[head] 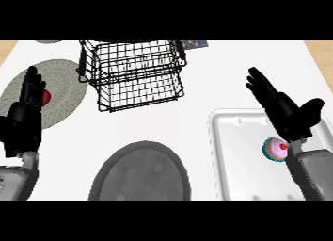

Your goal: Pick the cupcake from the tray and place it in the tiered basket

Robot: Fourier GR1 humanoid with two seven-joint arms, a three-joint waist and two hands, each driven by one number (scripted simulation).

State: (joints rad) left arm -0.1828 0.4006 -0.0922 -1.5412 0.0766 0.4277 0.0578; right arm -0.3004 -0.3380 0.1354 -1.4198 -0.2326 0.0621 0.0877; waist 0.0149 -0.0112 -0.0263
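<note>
– Cupcake (273, 148) location?
– On the tray (239, 160), beneath the wrist of the right hand (287, 117): fingers straight, holding nothing, likely poised to grasp. Left hand (23, 122) rests open, far left of the tray.

White counter (218, 70), items laid out on it.
A black wire tiered basket (134, 70) is seen far-centre; a pale round plate (64, 89) is set left of it, a dark grey plate (140, 174) near-centre, a white tray (244, 162) at right.
</note>
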